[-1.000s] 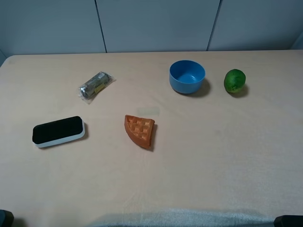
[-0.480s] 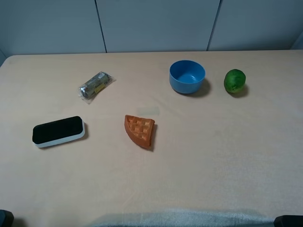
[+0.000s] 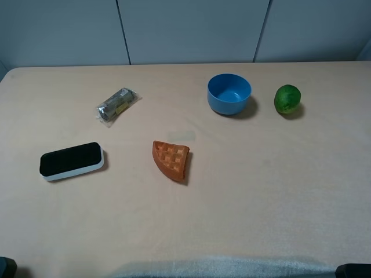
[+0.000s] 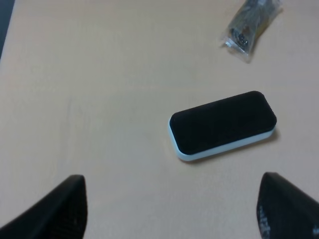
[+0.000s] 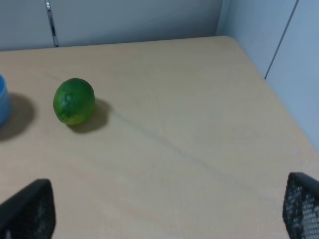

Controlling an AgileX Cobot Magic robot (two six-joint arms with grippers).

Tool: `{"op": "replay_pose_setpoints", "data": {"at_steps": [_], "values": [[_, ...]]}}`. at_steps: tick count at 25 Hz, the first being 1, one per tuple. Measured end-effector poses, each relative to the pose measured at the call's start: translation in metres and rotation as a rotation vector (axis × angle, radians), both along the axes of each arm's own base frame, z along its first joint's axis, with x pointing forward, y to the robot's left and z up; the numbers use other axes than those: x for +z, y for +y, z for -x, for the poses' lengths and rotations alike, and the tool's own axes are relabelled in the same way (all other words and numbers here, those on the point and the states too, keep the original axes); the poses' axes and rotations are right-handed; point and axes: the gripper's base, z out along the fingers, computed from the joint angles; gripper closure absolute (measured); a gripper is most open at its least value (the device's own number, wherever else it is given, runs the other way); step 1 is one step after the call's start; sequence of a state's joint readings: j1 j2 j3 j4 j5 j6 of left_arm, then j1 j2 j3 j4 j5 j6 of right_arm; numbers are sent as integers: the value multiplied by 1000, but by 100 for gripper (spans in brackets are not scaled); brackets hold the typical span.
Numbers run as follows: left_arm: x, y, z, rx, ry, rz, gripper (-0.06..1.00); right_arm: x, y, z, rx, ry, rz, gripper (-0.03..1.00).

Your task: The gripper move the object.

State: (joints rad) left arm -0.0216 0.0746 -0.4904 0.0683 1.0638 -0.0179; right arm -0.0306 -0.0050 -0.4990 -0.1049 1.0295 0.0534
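Note:
The object, a small glossy green egg-shaped fruit [image 3: 287,99], rests on the table at the far right, just right of the blue bowl [image 3: 229,93]. It also shows in the right wrist view [image 5: 74,101], free and untouched. My right gripper [image 5: 164,209] is open, fingers wide apart, well short of the fruit. My left gripper [image 4: 172,204] is open and empty, hovering near the black and white eraser [image 4: 223,124]. In the exterior high view only dark arm parts show at the bottom corners.
An orange waffle wedge [image 3: 171,159] lies mid-table. The black and white eraser [image 3: 72,160] lies at the left. A wrapped snack packet [image 3: 117,105] lies at the back left. The table's back edge runs just behind the fruit.

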Motion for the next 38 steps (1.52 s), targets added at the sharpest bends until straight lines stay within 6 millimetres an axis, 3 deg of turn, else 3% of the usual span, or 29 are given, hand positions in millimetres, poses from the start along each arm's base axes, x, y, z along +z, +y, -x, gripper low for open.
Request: {"op": "replay_pose_setpoints", "data": {"at_steps": [38], "values": [[0, 0, 0, 0, 0, 0, 18, 0, 0, 0, 0, 0, 0, 27]]}}
